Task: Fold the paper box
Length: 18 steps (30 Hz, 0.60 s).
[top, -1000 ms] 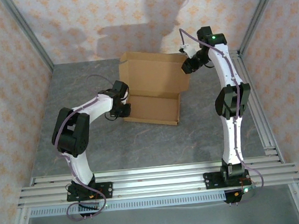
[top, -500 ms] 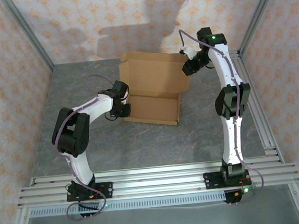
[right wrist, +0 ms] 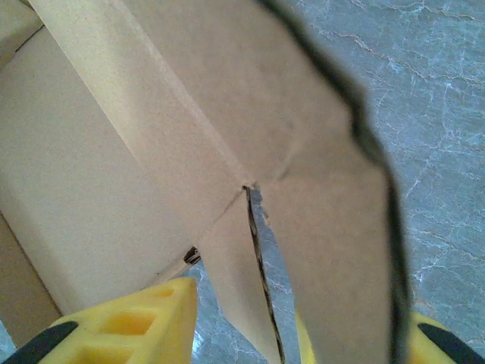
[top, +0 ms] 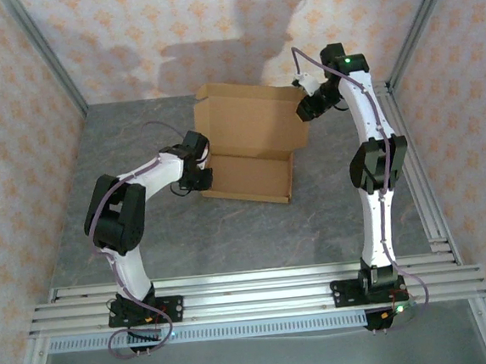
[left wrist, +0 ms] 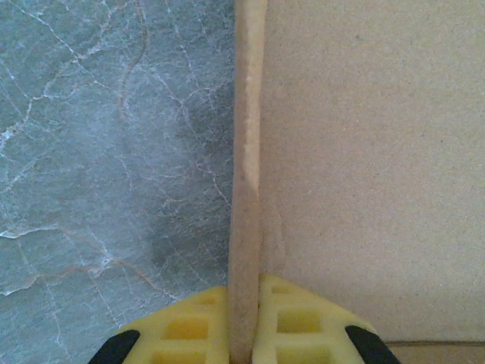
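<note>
Box: the plain brown cardboard paper box point(top: 252, 143) lies half-raised mid-table, between your arms.
Left gripper point(left wrist: 244, 334): pinches its left wall edge.
Right gripper point(right wrist: 250, 334): straddles its far-right flap; whether it grips, you cannot tell.
Handling: likely light, stiff, creasable; hold edges near folds.

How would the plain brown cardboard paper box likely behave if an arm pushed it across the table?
The plain brown cardboard paper box is probably light and would slide rather than roll. Its thin raised panels would likely flex at the creases. The left gripper, shut on one edge, may steady it.

No readable text or labels anywhere
</note>
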Each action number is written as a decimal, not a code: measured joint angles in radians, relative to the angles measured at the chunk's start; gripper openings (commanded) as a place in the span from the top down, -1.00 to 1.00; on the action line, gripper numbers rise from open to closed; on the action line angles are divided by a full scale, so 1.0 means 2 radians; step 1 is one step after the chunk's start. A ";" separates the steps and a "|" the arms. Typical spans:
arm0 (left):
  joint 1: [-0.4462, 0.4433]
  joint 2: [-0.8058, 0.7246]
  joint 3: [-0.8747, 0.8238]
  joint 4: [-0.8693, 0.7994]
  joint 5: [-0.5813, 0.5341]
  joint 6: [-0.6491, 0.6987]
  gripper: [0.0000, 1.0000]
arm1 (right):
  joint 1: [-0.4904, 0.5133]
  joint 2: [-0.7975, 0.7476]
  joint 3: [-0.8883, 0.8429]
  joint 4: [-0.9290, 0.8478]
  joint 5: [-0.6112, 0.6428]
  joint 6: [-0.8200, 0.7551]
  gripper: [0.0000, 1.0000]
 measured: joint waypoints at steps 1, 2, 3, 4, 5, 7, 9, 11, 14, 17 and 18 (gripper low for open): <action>0.000 0.000 0.000 0.000 0.000 0.000 1.00 | 0.000 0.000 0.000 0.000 0.000 0.001 0.49; 0.000 0.000 0.000 0.000 0.000 0.000 1.00 | 0.000 0.000 0.000 0.000 0.000 0.002 0.48; 0.000 0.000 0.000 0.000 0.000 0.000 1.00 | 0.000 -0.001 0.000 0.000 0.000 0.003 0.40; 0.000 0.000 0.000 0.000 0.000 0.000 1.00 | 0.000 -0.001 0.000 0.000 0.000 0.004 0.29; 0.000 0.000 0.000 0.000 0.000 0.000 1.00 | 0.000 -0.002 0.000 0.000 0.001 0.006 0.22; 0.000 0.000 0.000 0.000 0.000 0.000 1.00 | 0.000 -0.002 0.001 0.001 0.003 0.007 0.22; 0.000 0.000 0.000 0.000 0.000 0.000 1.00 | 0.000 -0.002 0.002 0.004 0.007 0.006 0.37; 0.000 0.000 0.000 0.000 0.000 0.000 1.00 | 0.000 -0.003 0.002 0.006 0.011 0.008 0.63; 0.000 0.000 0.000 0.000 0.000 0.000 1.00 | 0.000 -0.003 0.007 0.007 0.012 0.009 0.91; 0.000 0.000 0.000 0.002 0.002 0.000 0.99 | 0.000 -0.004 0.008 0.007 0.010 0.010 1.00; 0.000 0.000 0.000 0.002 0.002 0.000 0.95 | 0.001 -0.004 0.008 0.007 0.010 0.010 1.00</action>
